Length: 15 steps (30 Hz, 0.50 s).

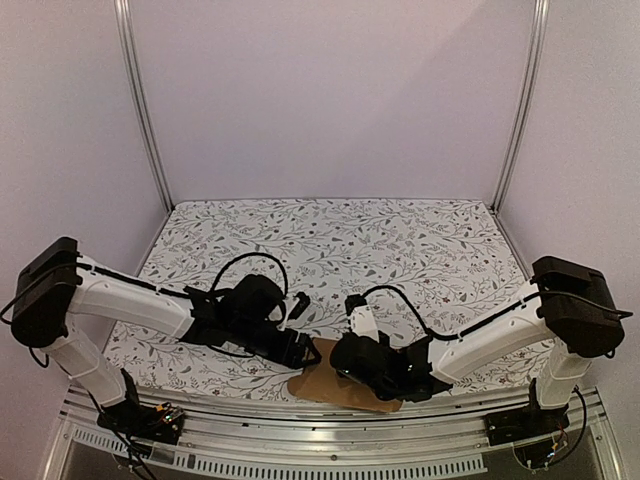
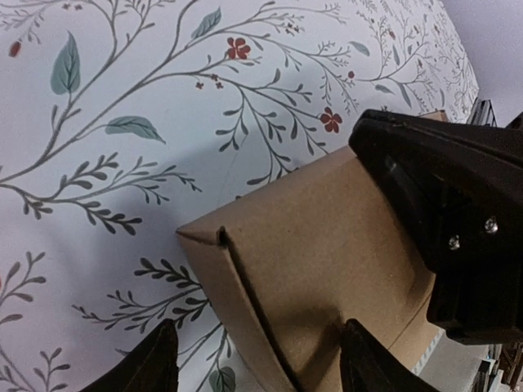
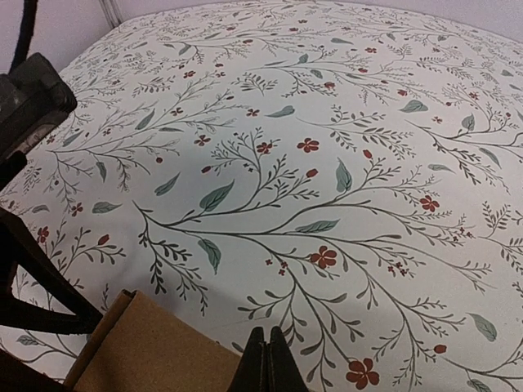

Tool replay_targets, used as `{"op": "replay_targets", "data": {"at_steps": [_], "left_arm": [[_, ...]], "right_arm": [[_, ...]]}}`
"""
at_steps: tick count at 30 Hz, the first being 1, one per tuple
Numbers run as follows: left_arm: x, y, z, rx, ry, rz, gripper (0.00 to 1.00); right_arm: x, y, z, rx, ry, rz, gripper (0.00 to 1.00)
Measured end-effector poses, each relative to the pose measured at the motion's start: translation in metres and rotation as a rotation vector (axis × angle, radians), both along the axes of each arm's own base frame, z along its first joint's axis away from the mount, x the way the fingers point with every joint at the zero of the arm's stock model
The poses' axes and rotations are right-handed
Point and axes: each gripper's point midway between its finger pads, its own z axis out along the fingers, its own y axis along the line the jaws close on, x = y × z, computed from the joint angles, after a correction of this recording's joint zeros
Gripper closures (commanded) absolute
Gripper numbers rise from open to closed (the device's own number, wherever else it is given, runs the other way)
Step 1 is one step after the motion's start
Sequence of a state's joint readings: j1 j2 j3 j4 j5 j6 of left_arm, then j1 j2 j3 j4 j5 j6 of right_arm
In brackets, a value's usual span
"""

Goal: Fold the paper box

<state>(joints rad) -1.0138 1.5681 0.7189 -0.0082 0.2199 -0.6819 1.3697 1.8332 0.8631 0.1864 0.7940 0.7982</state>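
Working on the box (image 1: 338, 386), found at the near edge of the surface (image 1: 400, 240) between both arms, partly folded, with one folded edge raised. Left gripper (image 2: 261, 371): jaws apart, set one on each side of that edge, now closing on it. Right gripper (image 3: 265, 366): jaws together, low over the flat panel (seems to rest there as a weight, hard to confirm). Hold the panel down with the right, then finish closing the left slowly and press along the fold line, not across. Mind sliding toward the near edge.
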Motion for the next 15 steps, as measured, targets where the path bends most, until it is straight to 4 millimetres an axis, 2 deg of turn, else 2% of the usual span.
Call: {"op": "replay_targets", "data": {"at_steps": [3, 6, 11, 15], "left_arm": [[-0.001, -0.003, -0.007, 0.022, 0.028, -0.007, 0.46], [0.001, -0.008, -0.004, 0.019, 0.032, -0.011, 0.54], [0.005, -0.012, -0.003, 0.019, 0.027, -0.004, 0.65], [0.009, -0.014, -0.002, 0.018, 0.019, 0.009, 0.70]], "right_arm": [[-0.001, 0.000, 0.001, -0.009, 0.000, 0.008, 1.00], [-0.001, -0.002, 0.002, -0.023, 0.000, 0.016, 1.00], [-0.007, -0.006, 0.006, -0.047, 0.018, 0.047, 0.92], [-0.012, -0.015, 0.026, -0.048, 0.017, 0.073, 0.81]]}}
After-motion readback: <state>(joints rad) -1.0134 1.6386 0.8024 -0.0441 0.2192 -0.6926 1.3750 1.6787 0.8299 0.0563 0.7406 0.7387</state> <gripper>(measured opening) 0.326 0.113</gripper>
